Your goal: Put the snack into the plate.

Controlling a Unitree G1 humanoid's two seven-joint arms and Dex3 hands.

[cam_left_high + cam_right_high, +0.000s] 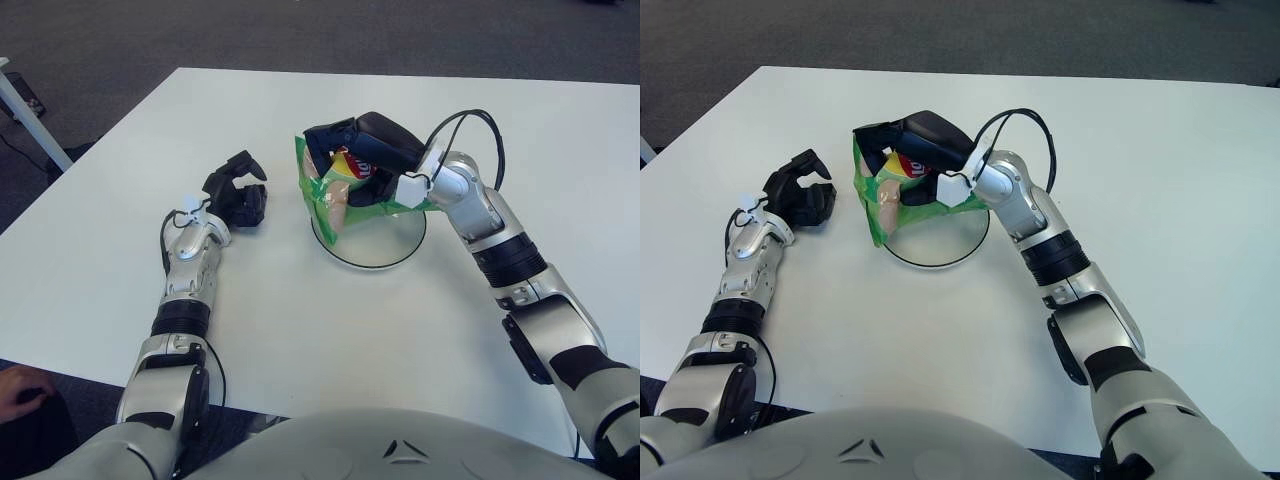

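A green snack bag (330, 192) with a yellow and red logo is held over the white plate (385, 248) with a dark rim. My right hand (350, 150) is shut on the bag, fingers wrapped around its upper part, above the plate's left half. The bag's lower end hangs at the plate's left rim (880, 215). My left hand (236, 193) shows on the table to the left of the plate, fingers curled and holding nothing.
The white table (300, 330) reaches to its front edge near my body. Dark carpet lies beyond the far edge. A person's hand (20, 385) shows at the lower left, off the table.
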